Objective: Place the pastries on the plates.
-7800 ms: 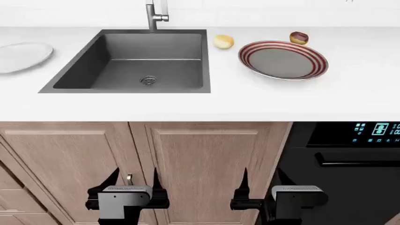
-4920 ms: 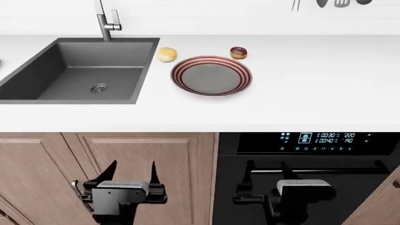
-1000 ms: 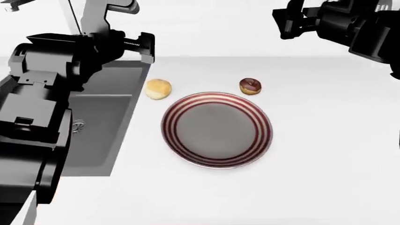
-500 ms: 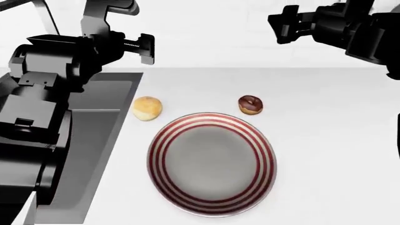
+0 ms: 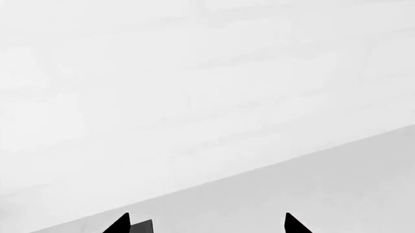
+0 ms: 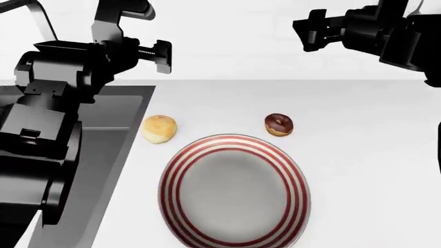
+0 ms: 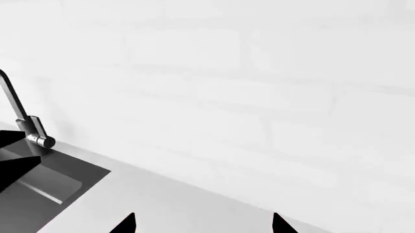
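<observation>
In the head view a golden-yellow bun (image 6: pixel 160 128) lies on the white counter beside the sink. A smaller dark reddish-brown pastry (image 6: pixel 278 124) lies to its right. Just in front of both sits a plate with red rim stripes (image 6: pixel 293 170), its grey centre bare. No white plate shows. My left gripper (image 6: pixel 162 53) hangs high behind the bun, and my right gripper (image 6: pixel 310 32) hangs high behind the dark pastry. Both are open and hold nothing. The left gripper (image 5: pixel 207 225) and the right gripper (image 7: pixel 202 224) face counter and wall in the wrist views.
A dark sink (image 6: pixel 117 134) is sunk into the counter at the left, partly hidden by my left arm. Its basin (image 7: pixel 39 184) and faucet (image 7: pixel 26 121) show in the right wrist view. A white tiled wall (image 6: pixel 227 46) stands behind the counter.
The head view has drawn closer, so the striped plate and both pastries sit lower and larger in it. Both arms hold high over the counter, and the pastries lie where they were.
</observation>
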You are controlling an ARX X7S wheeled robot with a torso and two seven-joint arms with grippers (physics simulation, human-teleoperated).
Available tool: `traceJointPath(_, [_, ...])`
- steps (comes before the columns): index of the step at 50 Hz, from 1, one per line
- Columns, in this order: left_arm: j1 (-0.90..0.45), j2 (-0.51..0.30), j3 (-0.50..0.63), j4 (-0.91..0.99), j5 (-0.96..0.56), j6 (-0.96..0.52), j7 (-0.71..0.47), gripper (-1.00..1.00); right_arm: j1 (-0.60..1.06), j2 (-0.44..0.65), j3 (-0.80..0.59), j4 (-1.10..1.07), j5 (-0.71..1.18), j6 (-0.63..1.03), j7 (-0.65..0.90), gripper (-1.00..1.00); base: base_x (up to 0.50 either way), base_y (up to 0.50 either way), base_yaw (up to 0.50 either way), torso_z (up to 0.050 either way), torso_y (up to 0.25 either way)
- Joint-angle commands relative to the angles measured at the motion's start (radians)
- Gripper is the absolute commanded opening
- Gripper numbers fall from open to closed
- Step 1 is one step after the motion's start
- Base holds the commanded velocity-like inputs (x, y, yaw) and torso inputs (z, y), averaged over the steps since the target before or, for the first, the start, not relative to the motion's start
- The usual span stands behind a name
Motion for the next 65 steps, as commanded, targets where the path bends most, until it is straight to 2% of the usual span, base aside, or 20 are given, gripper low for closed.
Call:
traceJointPath(1, [-0.001,0.011,0.006,-0.024,0.003,0.012,0.005,1.00,0.007,-0.008,-0.014,0.027,-0.003,0.029,-0.005,1.00,0.00,0.00,0.00,0.000,0.000])
traceJointPath(13, [-0.014,0.013,0.009,-0.084,0.012,0.046,0.022,1.00,0.035,-0.045,-0.091,0.106,-0.017,0.096,-0.116,1.00,0.00,0.00,0.00,0.000,0.000])
traceJointPath(28, [-0.008,0.021,-0.004,-0.100,0.029,0.054,0.031,1.00,0.059,-0.083,-0.173,0.234,-0.076,0.130,-0.156,1.00,0.00,0.00,0.00,0.000,0.000])
traceJointPath(42, [0.005,0.023,-0.029,-0.102,0.056,0.056,0.037,1.00,0.135,-0.194,-0.271,0.522,-0.166,0.064,-0.342,1.00,0.00,0.00,0.00,0.000,0.000])
traceJointPath(53, [0.013,0.025,-0.050,-0.103,0.083,0.051,0.048,1.00,0.101,-0.208,-0.230,0.527,-0.259,0.094,-0.419,1.00,0.00,0.00,0.00,0.000,0.000])
traceJointPath(65, [0.012,0.025,-0.078,-0.100,0.103,0.047,0.045,1.00,0.058,-0.217,-0.077,0.528,-0.451,0.088,-0.424,1.00,0.00,0.00,0.00,0.000,0.000])
